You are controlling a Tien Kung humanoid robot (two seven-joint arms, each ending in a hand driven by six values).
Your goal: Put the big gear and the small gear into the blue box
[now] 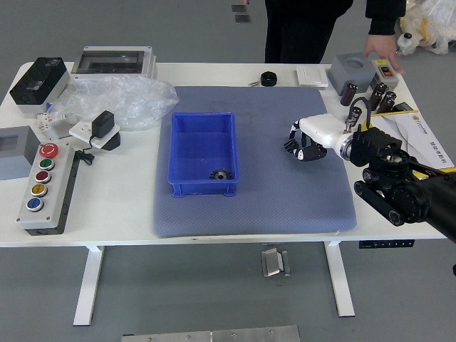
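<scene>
Solid blue box [204, 151]; red, green, yellow, blue buttons [49, 150].

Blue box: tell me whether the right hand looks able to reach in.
Probably yes: the blue box is open on top and only mat shows between it and the right hand, which must clear the box's wall.
</scene>
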